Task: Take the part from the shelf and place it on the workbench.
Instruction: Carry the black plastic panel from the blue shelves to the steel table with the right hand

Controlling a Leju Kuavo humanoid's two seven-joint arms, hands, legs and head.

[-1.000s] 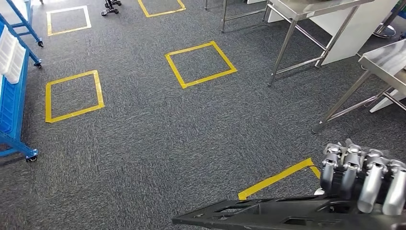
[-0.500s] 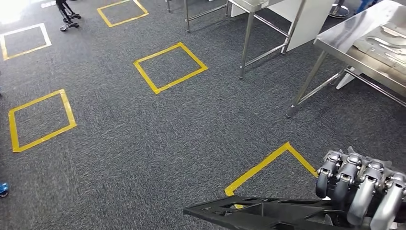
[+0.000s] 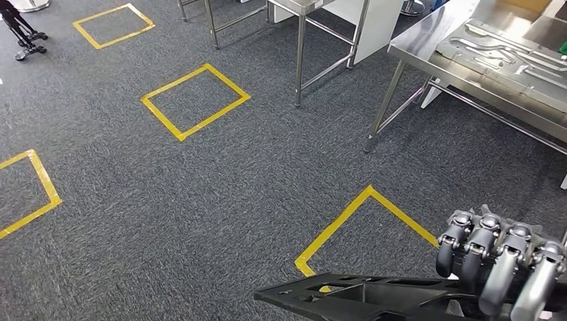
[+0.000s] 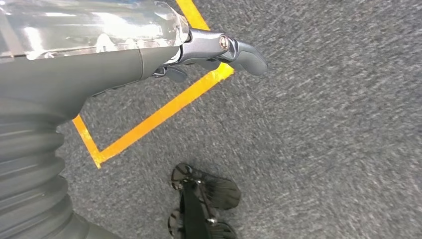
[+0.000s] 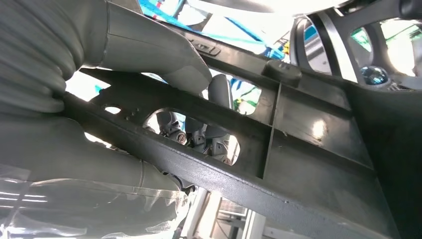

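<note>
My right hand (image 3: 498, 264) grips a long black plastic part (image 3: 361, 297) with cut-outs and carries it level at the bottom right of the head view, above the carpet. In the right wrist view my thumb (image 5: 149, 50) and fingers wrap the ribbed black part (image 5: 298, 134) from both sides. The steel workbench (image 3: 428, 43) stands at the upper right, some way beyond the part, with grey flat parts (image 3: 495, 50) lying on it. My left hand (image 4: 99, 64) hangs over the carpet, fingers apart, holding nothing.
Yellow tape squares (image 3: 194, 100) mark the grey carpet, and one taped corner (image 3: 364, 214) lies just ahead of the part. The workbench leg (image 3: 381, 114) and a second steel table's leg (image 3: 299, 63) stand ahead. A black stand base (image 3: 23, 37) sits far left.
The whole picture has swung right: the blue shelf has left the frame and the workbench with its parts has come into sight. My right hand still holds the black part.
</note>
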